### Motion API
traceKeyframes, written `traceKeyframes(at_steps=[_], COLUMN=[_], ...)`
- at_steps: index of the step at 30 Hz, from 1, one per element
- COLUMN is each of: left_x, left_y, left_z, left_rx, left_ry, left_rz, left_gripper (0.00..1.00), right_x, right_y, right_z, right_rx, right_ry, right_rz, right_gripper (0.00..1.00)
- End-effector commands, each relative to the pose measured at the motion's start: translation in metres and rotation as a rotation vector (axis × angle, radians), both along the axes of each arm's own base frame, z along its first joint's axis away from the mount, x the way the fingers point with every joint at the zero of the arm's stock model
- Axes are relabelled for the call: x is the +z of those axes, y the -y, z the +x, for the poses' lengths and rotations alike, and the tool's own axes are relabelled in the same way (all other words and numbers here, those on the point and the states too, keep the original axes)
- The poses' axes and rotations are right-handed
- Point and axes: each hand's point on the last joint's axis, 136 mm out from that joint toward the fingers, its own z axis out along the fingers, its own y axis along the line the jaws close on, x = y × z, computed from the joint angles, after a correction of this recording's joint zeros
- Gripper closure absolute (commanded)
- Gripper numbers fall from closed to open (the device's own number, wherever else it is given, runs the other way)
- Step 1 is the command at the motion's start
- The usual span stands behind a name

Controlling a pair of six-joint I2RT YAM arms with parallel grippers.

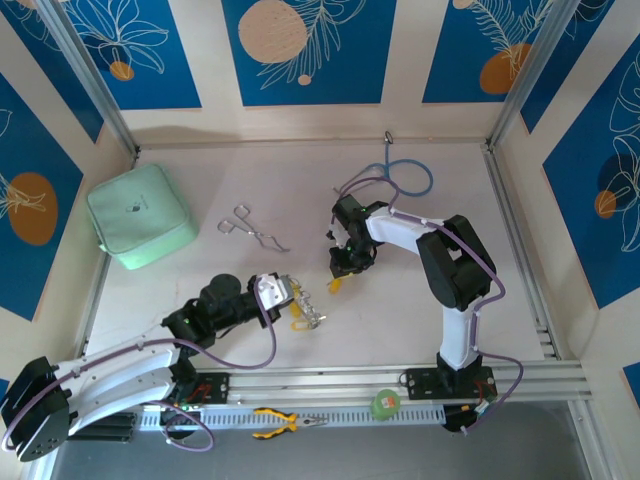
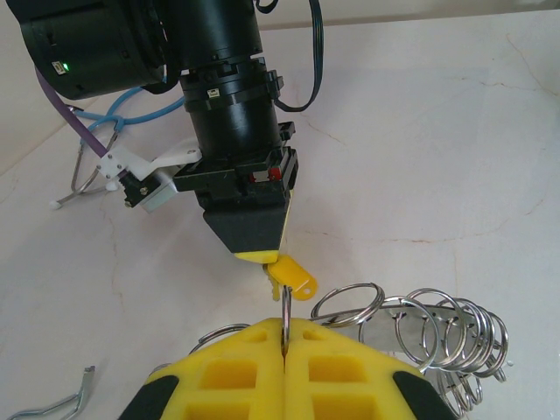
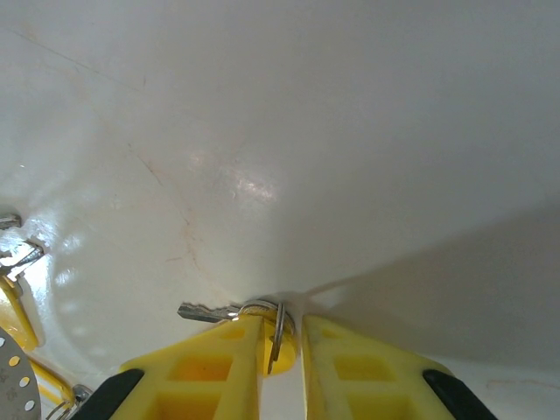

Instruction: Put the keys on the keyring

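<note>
- The keyring (image 2: 429, 331), a silvery band fringed with many small wire loops, lies near the middle of the bench (image 1: 300, 180), just past the tip of the left arm. Whether it rests on the surface or hangs just above it cannot be told.
- The left fingers (image 2: 282, 350) are pressed together on one thin wire loop at the keyring's near end, and the loop stands upright out of the seam between them.
- A yellow-headed key (image 2: 294, 280) lies on the bench, to the right of the keyring. The two do not touch.
- The right fingers (image 2: 260, 254) point downward and are part open around the key's head. In the right wrist view the silver blade sticks out to the left, and a small ring lies against the yellow head between the fingers.
- The two arms meet tip to tip, the right one reaching in from behind the keyring.
- Silver forceps (image 1: 250, 230) lie farther back and to the left.
- A mint-green pouch (image 1: 140, 215) sits near the left wall.
- A blue-tubed stethoscope (image 1: 412, 178) is coiled near the back wall.
- Yellow-handled pliers (image 1: 285, 422) and a green roll (image 1: 385, 403) lie on the rail at the near edge.
</note>
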Motion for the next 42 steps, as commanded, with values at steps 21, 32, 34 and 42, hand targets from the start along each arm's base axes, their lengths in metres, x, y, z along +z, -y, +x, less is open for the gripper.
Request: traceKeyframes(at_steps=[21,32,34,42], left_x=[0.012,0.016,0.017,0.017], left_y=[0.002,0.005,0.006,0.007], left_z=[-0.002,-0.005,-0.007,-0.007], left_rx=[-0.008,-0.009,-0.024,-0.028], left_ry=[0.033,-0.013,-0.018,-0.011], left_rz=[-0.026,-0.092,-0.101,-0.111], left_gripper=[1.0,1.0,1.0,1.0], right_x=[0.092,0.165,0.166,0.164], right_y=[-0.026,-0.052,-0.053,-0.066], right_z=[-0.006,-0.085,-0.094,-0.119], right_rx=[0.158,0.596,0.636,0.726], right_ry=[0.313,0.598,0.575,0.5], right_rz=[0.213,0.666,0.686,0.736], right_gripper=[1.0,1.0,1.0,1.0])
